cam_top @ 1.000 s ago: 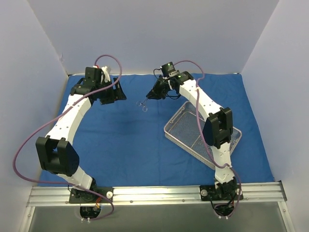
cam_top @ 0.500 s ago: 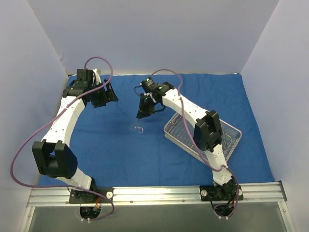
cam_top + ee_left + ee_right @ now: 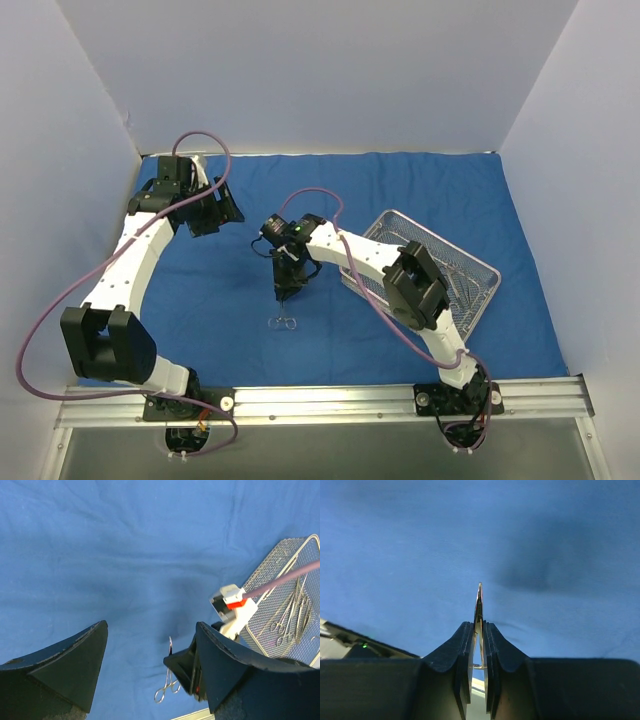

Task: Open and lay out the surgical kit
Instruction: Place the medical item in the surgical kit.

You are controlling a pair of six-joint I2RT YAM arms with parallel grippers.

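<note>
Right gripper (image 3: 479, 627): clamped on a slim steel ring-handled forceps (image 3: 284, 320), rings hanging down over the cloth's near middle.
Forceps: likely light, stiff and slick; best pinched mid-shank.
Left gripper (image 3: 151, 626): spread wide, empty, near the far left corner.
Royal-blue cloth wrap (image 3: 230, 300): unfolded flat, soft.
Silver wire-mesh tray (image 3: 442, 240): right side, more instruments (image 3: 292, 615) inside.
</note>
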